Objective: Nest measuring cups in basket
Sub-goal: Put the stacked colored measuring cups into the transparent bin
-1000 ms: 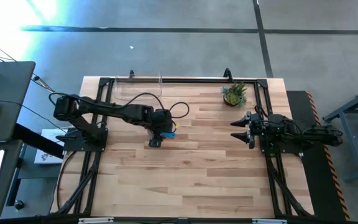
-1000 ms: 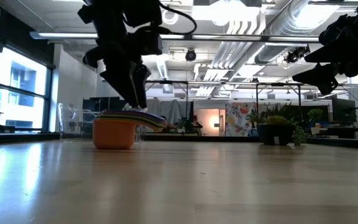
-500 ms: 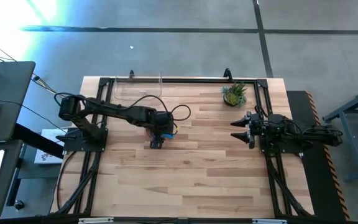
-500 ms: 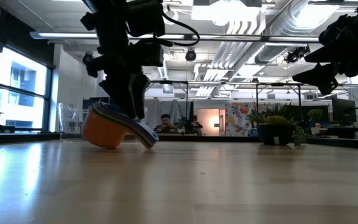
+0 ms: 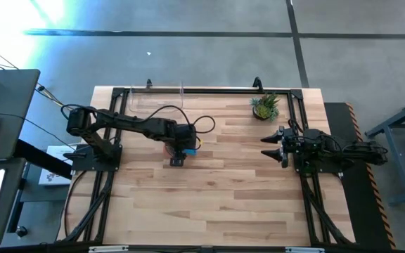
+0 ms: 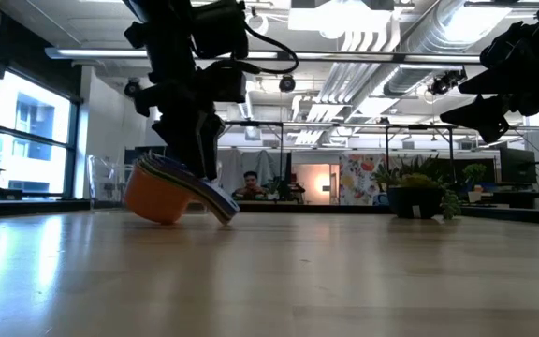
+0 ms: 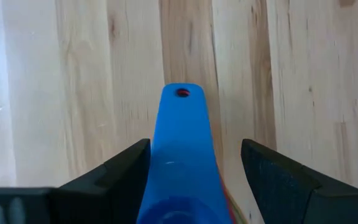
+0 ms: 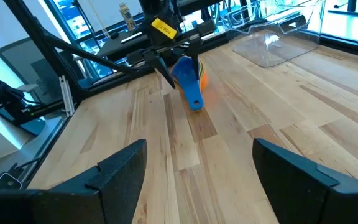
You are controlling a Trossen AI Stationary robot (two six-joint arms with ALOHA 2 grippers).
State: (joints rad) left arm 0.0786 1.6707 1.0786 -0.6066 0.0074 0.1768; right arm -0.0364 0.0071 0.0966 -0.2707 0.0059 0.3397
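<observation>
Nearby, potted plant (image 5: pixel 265 107), basket (image 5: pixel 155 100)

My overhead camera looks straight down; the whole wooden table (image 5: pixel 209 190) fits in frame, seen from far up, with floor beyond its far and right edges.

My low camera sits at tabletop height at the table's edge farthest from the basket (image 6: pixel 110 181), facing level across the boards into the room behind.

Left wrist camera points straight down at the boards, very near, filled by the blue handle of the stacked measuring cups (image 7: pixel 185 162).

Right wrist camera looks across the table from the side opposite the basket (image 8: pixel 278 31), far back.

All four views share the cup stack (image 5: pixel 188 147) beside the basket; the low view shows it side-on (image 6: pixel 171 187), the right wrist view from a distance (image 8: pixel 189 78).
</observation>
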